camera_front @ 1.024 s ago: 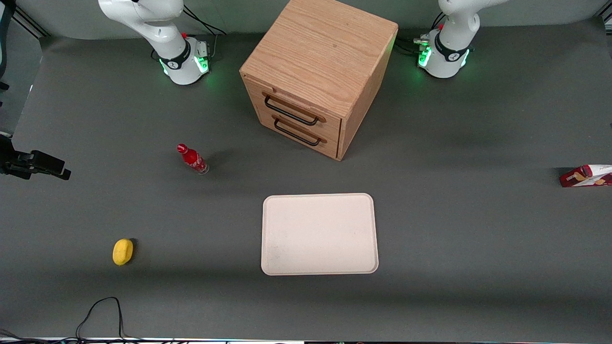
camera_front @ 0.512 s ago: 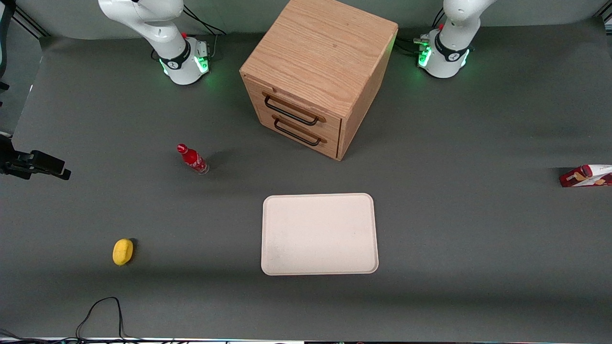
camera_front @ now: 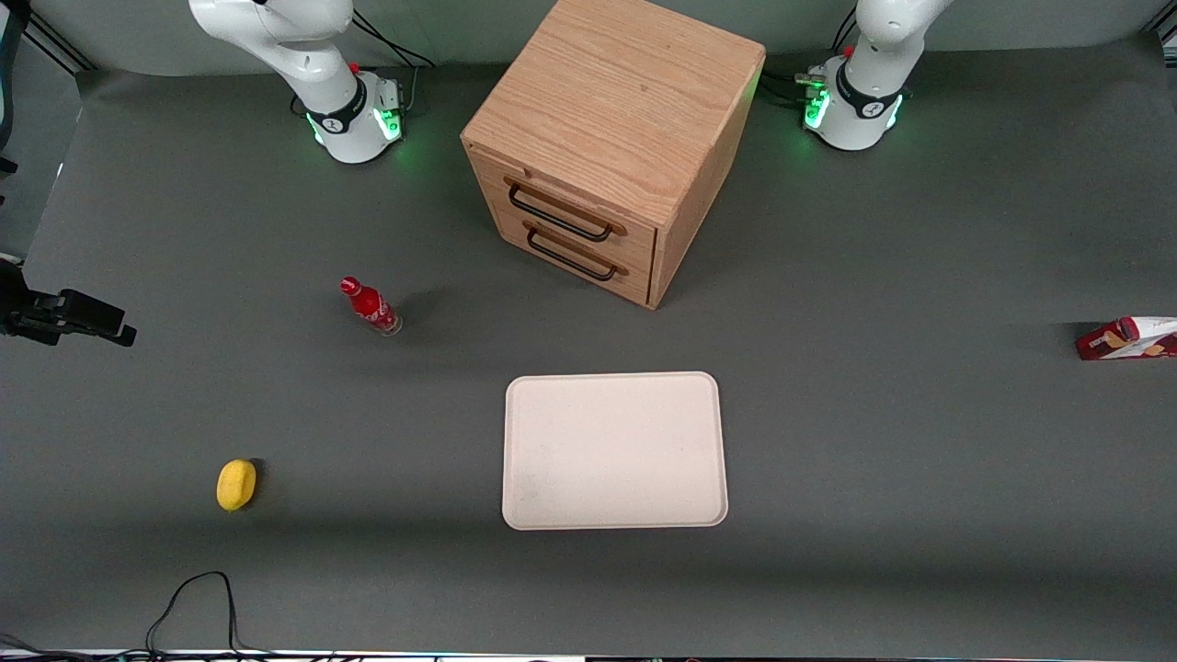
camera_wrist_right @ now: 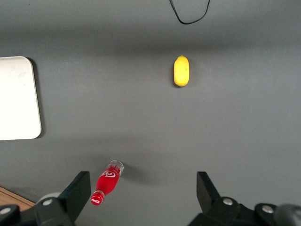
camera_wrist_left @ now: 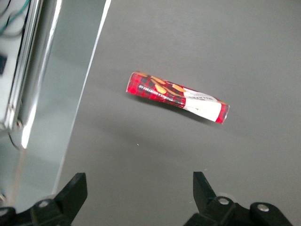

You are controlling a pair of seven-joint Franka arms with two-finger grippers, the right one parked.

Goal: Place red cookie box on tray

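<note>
Left gripper (camera_wrist_left: 138,188) hovers wide open, holding nothing, above long dark-red cookie box (camera_wrist_left: 178,97) lying flat, well apart from cream rectangular tray (camera_front: 614,450).

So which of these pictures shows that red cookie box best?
The left wrist view: the whole red cookie box lies flat on the table below the open pincer. The front view catches only one end at the picture's edge; the right wrist view misses it.

Glossy red cookie box (camera_wrist_left: 178,97), matt grey table cover (camera_front: 919,441), grained wooden cabinet (camera_front: 614,101), open gripper (camera_wrist_left: 138,197) above.
</note>
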